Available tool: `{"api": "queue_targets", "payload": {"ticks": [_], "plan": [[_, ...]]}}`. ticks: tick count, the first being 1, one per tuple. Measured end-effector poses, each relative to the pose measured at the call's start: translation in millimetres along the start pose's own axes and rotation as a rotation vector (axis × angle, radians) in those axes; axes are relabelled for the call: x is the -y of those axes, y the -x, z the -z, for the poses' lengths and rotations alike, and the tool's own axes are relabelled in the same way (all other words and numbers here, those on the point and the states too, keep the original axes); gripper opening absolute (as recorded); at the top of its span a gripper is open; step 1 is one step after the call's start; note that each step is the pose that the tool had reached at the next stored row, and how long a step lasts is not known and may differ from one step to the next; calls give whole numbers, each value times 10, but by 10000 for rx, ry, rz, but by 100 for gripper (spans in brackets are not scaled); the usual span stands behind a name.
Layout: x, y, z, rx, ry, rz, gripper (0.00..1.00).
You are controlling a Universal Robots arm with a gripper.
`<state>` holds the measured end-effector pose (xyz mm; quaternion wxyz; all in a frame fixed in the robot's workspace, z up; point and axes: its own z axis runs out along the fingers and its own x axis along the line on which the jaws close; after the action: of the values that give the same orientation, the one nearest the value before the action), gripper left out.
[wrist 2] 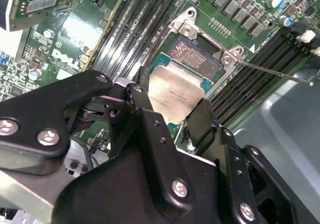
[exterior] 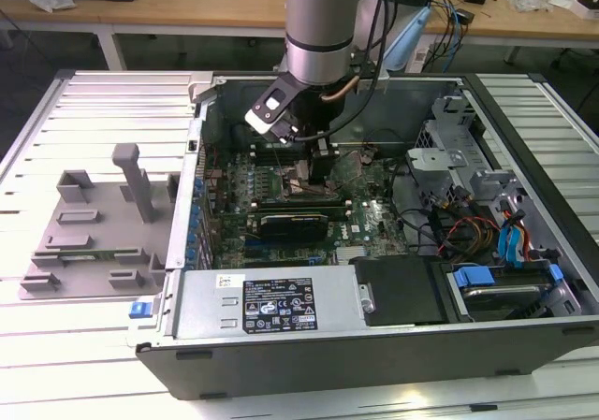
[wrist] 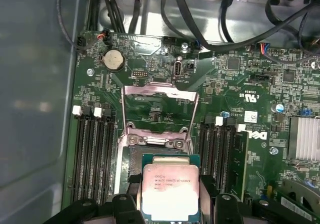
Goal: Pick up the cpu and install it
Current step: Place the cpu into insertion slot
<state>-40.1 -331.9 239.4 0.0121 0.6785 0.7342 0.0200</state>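
Gripper (wrist 2: 172, 109) is clamped on the cpu (wrist 2: 175, 97): in both wrist views a black finger (wrist 2: 145, 104) presses on each of two opposite edges.

The cpu (wrist: 170, 191) is a square chip with a silvery lid carrying faint print and a slight pinkish sheen. A thin green board rim shows along one edge. Lid faces up toward the cameras. It is effectively square, so no real long axis. In the first wrist view its edges run parallel to the socket (wrist: 127, 159) sides. In the second wrist view it looks slightly tilted.

It sits directly over the socket (wrist 2: 192, 54), covering most of it, with part of the contact field exposed past one edge. Can't tell if it's touching.

The metal bracket (wrist: 157, 109) is swung open beyond the socket, and a thin lever rod (wrist 2: 275, 72) sticks out to the side. Memory slots (wrist: 92, 154) flank the socket on both sides.

In the exterior view, the arm (exterior: 318, 27) drops into the open computer case (exterior: 374, 345), with the gripper (exterior: 314, 172) at roughly 10 o'clock from case centre. The grey tray (exterior: 94, 224) lies outside the case at 9 o'clock, well apart.
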Motion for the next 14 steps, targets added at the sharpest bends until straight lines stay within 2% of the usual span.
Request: {"api": "queue_targets", "payload": {"ticks": [3,6,10,14], "plan": [[4,-14,-27,10,3,-238,55],[18,-39,-53,11,5,-296,55],[34,-116,-162,13,5,-343,55],[35,-134,-228,15,4,-357,55]]}}
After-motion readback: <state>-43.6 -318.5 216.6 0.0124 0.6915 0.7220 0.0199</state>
